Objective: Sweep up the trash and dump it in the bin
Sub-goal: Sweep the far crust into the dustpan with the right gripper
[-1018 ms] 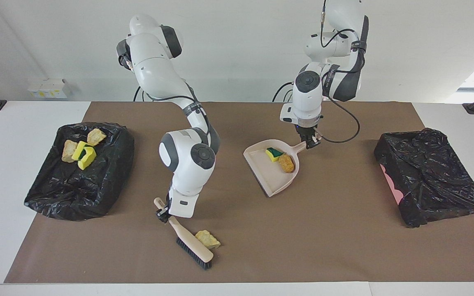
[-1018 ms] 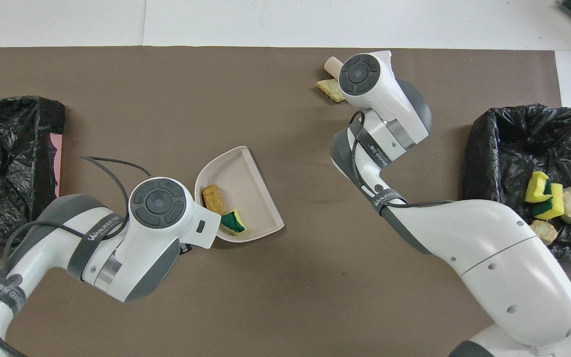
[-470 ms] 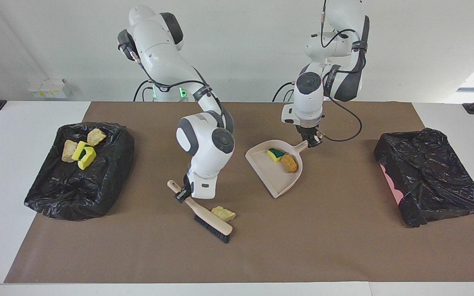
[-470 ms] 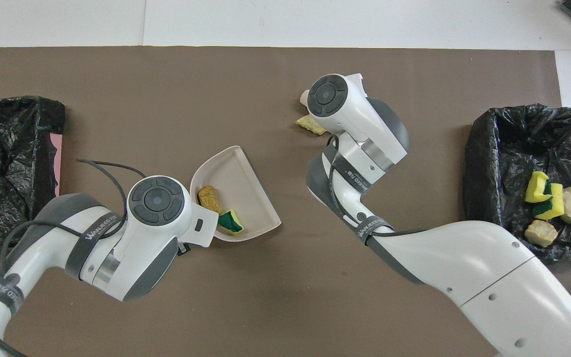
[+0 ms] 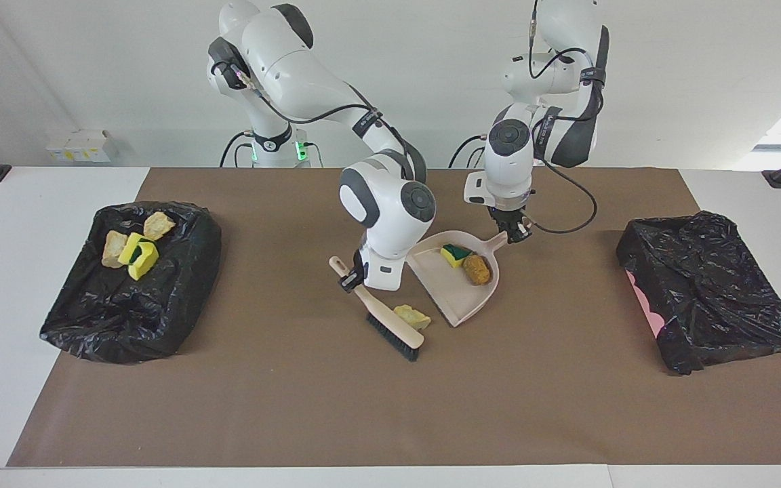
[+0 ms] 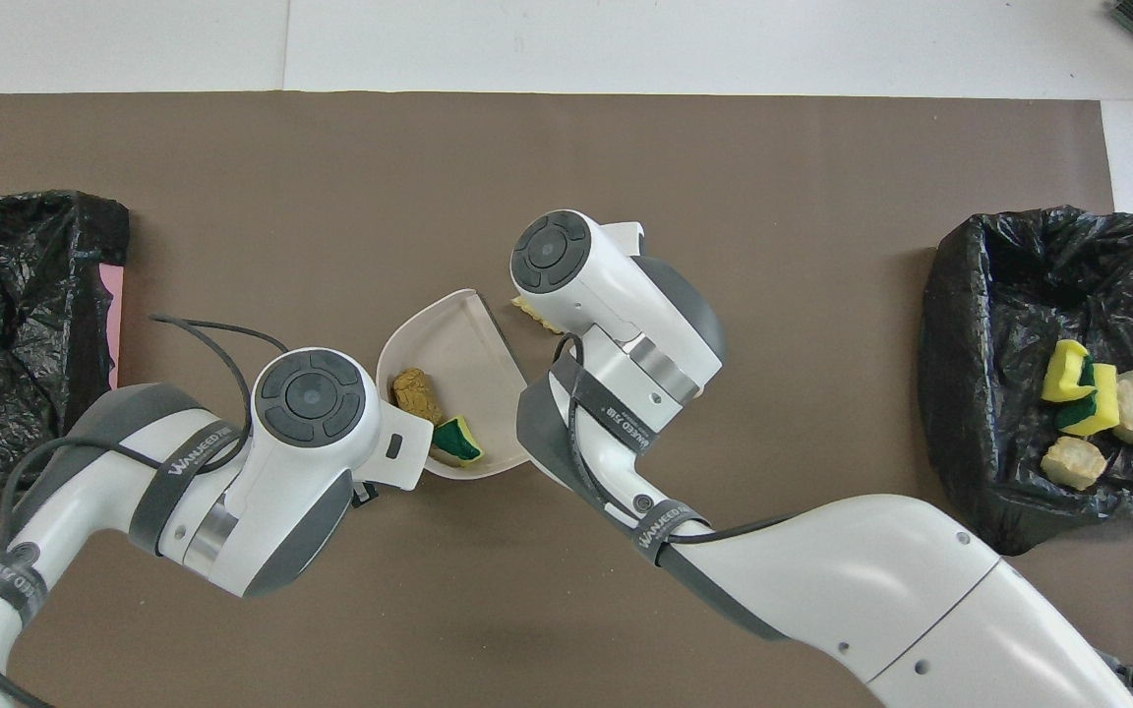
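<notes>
Counting the scraps gave seven in all: one loose on the brown mat point(image 5: 567, 420), two in the dustpan point(image 5: 455, 295), four in a bin.

The loose scrap point(image 5: 412, 316), a yellowish chunk, lay on the mat touching the brush point(image 5: 390, 322) on one side and just beside the dustpan's open lip on the other. In the overhead view only a sliver of it point(image 6: 524, 308) showed past the arm.

The dustpan held a green-backed yellow sponge piece point(image 5: 455, 254) and a brown nugget point(image 5: 476, 268), side by side near its handle end.

There were two bins lined with black bags, one at each end of the table. The bin at the right arm's end point(image 5: 129, 318) held four pieces: two beige chunks point(image 5: 158, 224), one nearer the robots than the other, and two yellow sponge pieces point(image 5: 138, 255) lying together, green showing between them. The bin at the left arm's end point(image 5: 709, 298) showed only crumpled black plastic, with a strip of pink at one wall.

The right gripper point(image 5: 352, 276) had its jaws clamped on the brush handle, bristles down on the mat. The left gripper point(image 5: 516, 234) was clamped on the dustpan's handle.
</notes>
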Tool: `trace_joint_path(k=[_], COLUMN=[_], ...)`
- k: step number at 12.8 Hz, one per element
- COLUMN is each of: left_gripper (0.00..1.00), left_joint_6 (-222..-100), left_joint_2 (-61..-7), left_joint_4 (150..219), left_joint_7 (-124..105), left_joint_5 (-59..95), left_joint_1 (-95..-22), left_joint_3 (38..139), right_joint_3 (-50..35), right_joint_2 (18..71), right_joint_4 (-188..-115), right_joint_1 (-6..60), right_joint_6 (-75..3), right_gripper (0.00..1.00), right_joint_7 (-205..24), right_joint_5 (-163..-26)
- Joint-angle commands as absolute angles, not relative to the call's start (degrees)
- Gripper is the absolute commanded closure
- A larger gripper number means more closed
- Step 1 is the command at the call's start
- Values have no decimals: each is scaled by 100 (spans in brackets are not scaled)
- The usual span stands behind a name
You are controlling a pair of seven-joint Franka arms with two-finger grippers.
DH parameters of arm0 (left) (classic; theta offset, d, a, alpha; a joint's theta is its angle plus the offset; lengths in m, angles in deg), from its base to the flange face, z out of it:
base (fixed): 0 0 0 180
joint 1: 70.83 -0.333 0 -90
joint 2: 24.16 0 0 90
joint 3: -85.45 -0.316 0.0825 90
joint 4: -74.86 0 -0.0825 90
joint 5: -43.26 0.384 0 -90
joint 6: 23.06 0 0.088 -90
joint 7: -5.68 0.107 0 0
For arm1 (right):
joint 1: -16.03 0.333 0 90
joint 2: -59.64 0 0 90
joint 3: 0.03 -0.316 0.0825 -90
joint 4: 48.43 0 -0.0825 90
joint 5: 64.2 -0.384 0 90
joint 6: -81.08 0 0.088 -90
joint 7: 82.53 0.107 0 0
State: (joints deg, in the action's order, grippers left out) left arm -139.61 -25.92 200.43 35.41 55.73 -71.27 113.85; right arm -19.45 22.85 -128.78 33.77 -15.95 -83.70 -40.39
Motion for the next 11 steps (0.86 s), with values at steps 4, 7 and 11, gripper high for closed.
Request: trace_joint_path(k=[4, 7, 11], left_gripper=[100, 100, 100], left_joint_6=[-13960, -13969, -14100], left_joint_2=[-2521, -2538, -2582], left_joint_4=[20063, 20054, 19984], left_joint_7=[3617, 3888, 4811], left_joint_5=[5530, 5530, 5530], left_joint_1=[-7206, -7224, -7180], left_joint_3=[11419, 11410, 11182], right_joint_3=[-2849, -2929, -2929], right_joint_2=[2702, 2835, 2939], right_joint_4=[-13447, -13597, -13571], right_joint_1=[2740, 2439, 1877], right_joint_6=[-1577, -1542, -1314], right_gripper=[100, 100, 100], right_joint_7=[-8855, -9378, -9413], right_joint_5=[-5107, -5524, -5506])
